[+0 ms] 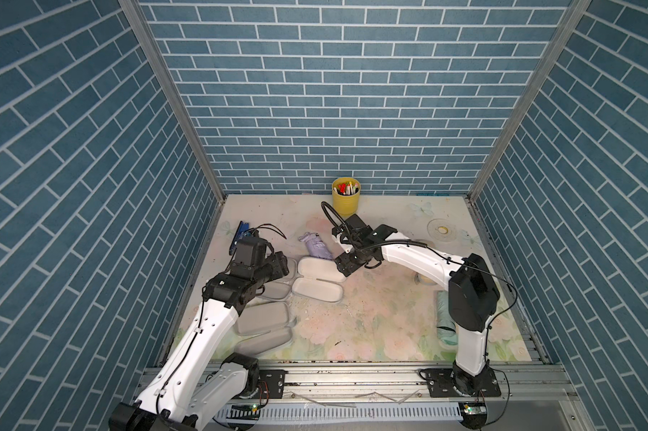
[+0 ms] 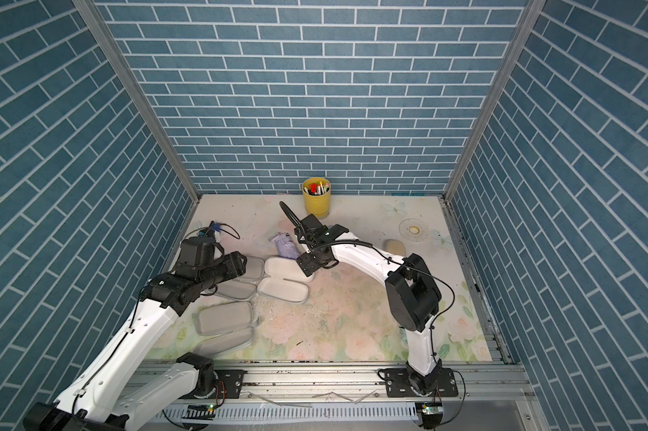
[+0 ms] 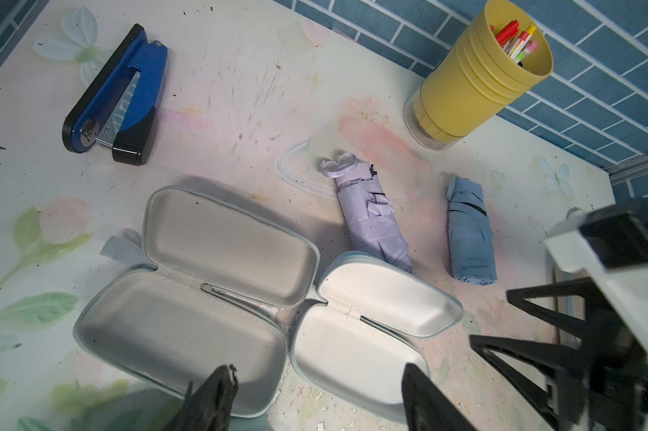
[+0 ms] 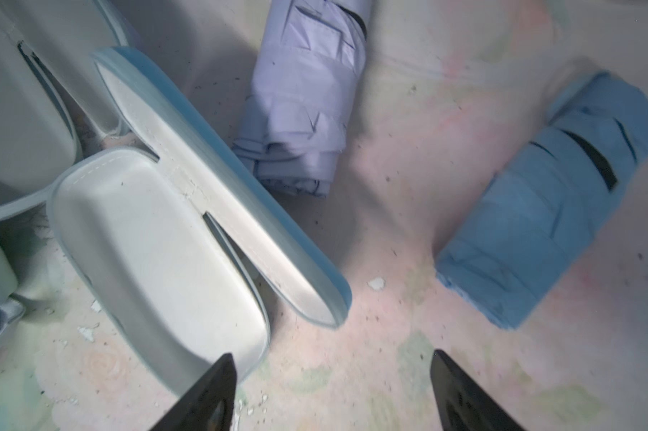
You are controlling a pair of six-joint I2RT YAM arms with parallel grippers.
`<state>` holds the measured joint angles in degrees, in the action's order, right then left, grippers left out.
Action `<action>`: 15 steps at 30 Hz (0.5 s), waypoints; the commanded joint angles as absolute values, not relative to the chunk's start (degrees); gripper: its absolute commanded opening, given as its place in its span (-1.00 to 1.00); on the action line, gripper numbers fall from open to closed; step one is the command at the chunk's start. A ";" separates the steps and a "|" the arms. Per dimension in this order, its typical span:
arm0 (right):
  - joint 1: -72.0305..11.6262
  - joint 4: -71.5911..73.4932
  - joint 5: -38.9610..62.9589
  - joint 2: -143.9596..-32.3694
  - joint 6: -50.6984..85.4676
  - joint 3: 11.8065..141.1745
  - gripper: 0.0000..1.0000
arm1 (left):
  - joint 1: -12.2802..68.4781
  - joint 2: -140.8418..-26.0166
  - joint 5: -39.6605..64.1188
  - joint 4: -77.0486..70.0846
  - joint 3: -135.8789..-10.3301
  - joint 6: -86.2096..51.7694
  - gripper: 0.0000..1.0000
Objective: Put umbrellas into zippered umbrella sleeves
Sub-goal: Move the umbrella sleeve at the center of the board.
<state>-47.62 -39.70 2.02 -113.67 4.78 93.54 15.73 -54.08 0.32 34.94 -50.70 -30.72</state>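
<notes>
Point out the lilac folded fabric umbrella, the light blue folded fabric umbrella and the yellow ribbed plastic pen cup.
lilac umbrella [image 3: 374, 224]: left wrist view, middle of roll.
light blue umbrella [image 3: 469, 231]: left wrist view, middle of roll.
yellow pen cup [image 3: 471, 82]: left wrist view, outer wall.

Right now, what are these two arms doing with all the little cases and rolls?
The job is packing folded umbrellas into zip cases, and nothing is packed yet. The open cases lie empty on the table. The lilac umbrella and the light blue umbrella lie loose beside the light blue case. The right pincer hovers open near them; the left pincer hangs open over the cases. Neither holds anything.
</notes>
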 commanded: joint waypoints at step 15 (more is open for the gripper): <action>-47.59 -41.13 11.95 -120.22 -1.88 96.68 -0.77 | 14.68 -51.42 2.29 35.65 -48.69 -32.18 0.37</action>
